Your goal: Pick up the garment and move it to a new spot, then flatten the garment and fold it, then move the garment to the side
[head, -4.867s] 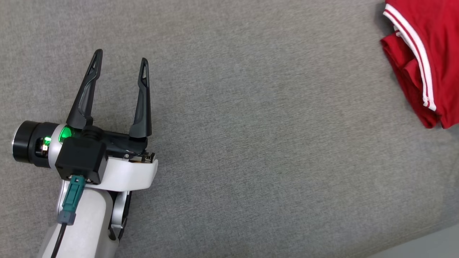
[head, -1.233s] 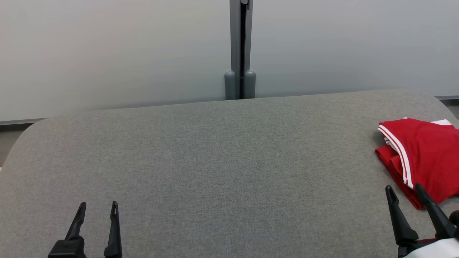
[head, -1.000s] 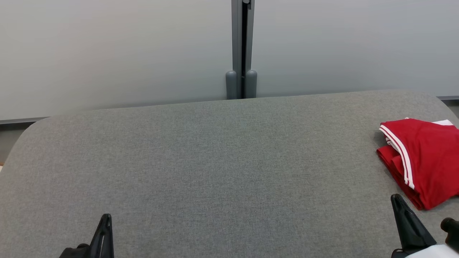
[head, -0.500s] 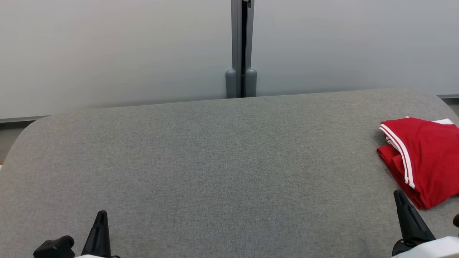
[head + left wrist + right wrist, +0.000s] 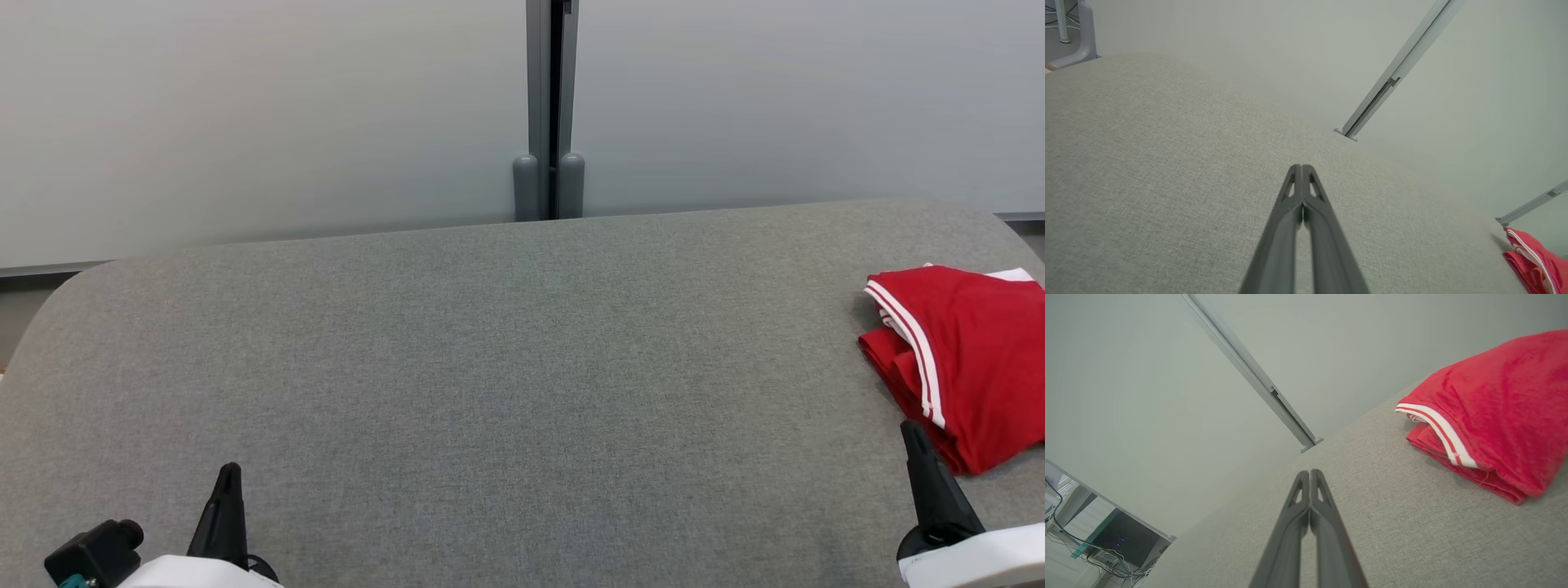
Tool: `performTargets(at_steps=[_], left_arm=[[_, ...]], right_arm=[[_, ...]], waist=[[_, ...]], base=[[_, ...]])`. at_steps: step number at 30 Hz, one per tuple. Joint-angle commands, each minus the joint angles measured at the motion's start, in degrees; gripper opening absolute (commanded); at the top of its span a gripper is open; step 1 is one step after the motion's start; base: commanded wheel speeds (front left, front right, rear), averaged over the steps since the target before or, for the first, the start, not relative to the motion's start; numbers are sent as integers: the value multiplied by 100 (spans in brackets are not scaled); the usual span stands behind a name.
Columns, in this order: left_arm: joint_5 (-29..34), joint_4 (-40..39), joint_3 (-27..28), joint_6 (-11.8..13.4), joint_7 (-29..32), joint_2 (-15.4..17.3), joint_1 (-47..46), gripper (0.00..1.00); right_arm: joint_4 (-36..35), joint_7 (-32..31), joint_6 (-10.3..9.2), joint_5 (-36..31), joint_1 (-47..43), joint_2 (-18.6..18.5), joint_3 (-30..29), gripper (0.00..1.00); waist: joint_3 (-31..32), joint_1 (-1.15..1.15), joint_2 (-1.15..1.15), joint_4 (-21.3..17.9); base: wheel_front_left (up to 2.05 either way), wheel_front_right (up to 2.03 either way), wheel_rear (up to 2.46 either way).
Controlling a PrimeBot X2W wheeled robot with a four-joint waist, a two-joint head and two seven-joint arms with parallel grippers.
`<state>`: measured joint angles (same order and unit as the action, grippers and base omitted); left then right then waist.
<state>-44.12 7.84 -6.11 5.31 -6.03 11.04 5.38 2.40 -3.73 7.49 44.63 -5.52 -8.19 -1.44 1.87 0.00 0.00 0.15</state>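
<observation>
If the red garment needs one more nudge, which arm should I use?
Right. The right gripper, shut, sits just beside the folded red garment; the left gripper is far across the grey surface.

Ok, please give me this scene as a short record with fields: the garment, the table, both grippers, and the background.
garment: red with white stripes, folded, lying at the right end of the table
table: grey fabric top with rounded corners
left gripper: shut, holding nothing, over the near left of the table
right gripper: shut, holding nothing, close to the garment but apart from it
background: pale wall with a grey post
task stage: the garment looks folded and set aside
</observation>
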Motion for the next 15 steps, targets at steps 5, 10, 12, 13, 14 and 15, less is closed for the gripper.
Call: performTargets(at_steps=[5,10,12,13,14,15], left_arm=[[-533,0,144,-153,95,-19,-259,0],[-895,42,217,-249,177,-71,-337,0],[-1030,58,247,-281,205,-92,-366,0],[-1098,65,260,-299,223,-101,-375,0],[-1098,65,260,-299,223,-101,-375,0],[-1169,76,274,-315,238,-112,-386,0]], right_arm=[[56,-39,0,510,225,13,-78,0],[141,-56,0,860,308,50,-108,0],[175,-63,0,991,335,63,-118,0],[193,-66,0,1056,351,70,-124,0],[193,-66,0,1056,351,70,-124,0],[210,-69,0,1123,368,76,-129,0]], waist=[[-12,0,0,-1],[-23,0,0,-1],[-27,0,0,-2],[-29,0,0,-2],[-29,0,0,-2],[-32,0,0,-2]], base=[[0,0,0],[0,0,0],[0,0,0],[0,0,0],[0,0,0],[0,0,0]])
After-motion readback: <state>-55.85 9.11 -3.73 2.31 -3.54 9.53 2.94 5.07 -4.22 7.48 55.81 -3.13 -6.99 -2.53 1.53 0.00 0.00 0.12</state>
